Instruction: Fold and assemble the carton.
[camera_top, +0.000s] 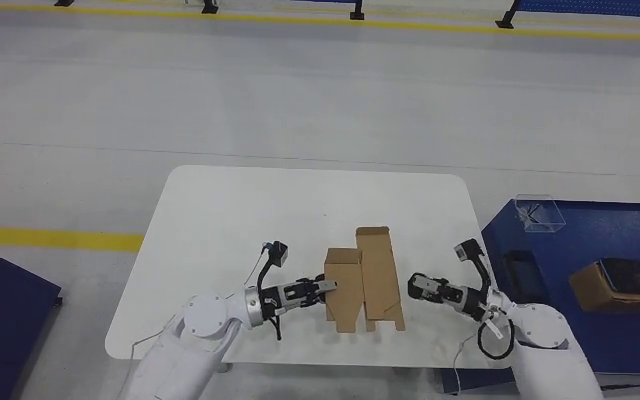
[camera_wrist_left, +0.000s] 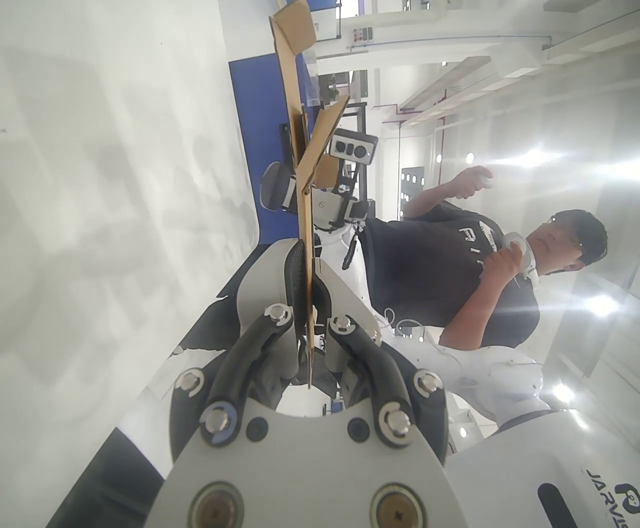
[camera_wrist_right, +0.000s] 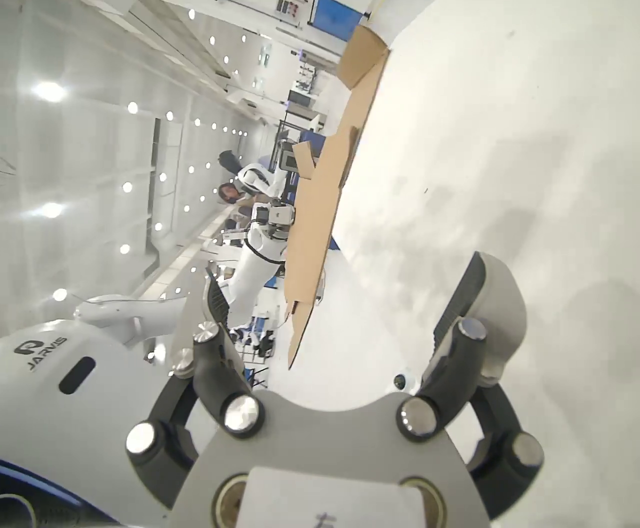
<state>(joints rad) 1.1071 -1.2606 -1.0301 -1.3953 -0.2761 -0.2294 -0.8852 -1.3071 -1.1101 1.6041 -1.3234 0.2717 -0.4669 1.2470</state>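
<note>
Pinching the carton (camera_top: 362, 280) by its near-side edge, your left gripper (camera_top: 320, 291) has its fingers closed tight on the cardboard (the left wrist view shows a pad pressed against each face). The carton is held up in the air above the front part of the table (camera_top: 200, 220), between your two arms. It is mostly flat, with one layer splayed a little away from the other and small flaps at its far end. Your right gripper (camera_top: 414, 288) sits just beside the carton's opposite edge, its fingers spread wide with nothing between them. I cannot tell whether a fingertip touches the board.

You look to be at the opening step: the sleeve is not yet squared up and no flap is folded in. The next move, as I judge it, calls for your right gripper to close on the free edge. The two sides can then be drawn apart or pushed into a rectangle. Thin board may slip or crease under a sideways pull, so the left hold needs to be firm.

The way from the right gripper to that edge is short. Off the table's right side stands a blue bin (camera_top: 580, 225) with a clear container (camera_top: 535, 212) at its corner and a brown box (camera_top: 605, 285) beside that. Both are near your right arm, so mind any outward swing.
</note>
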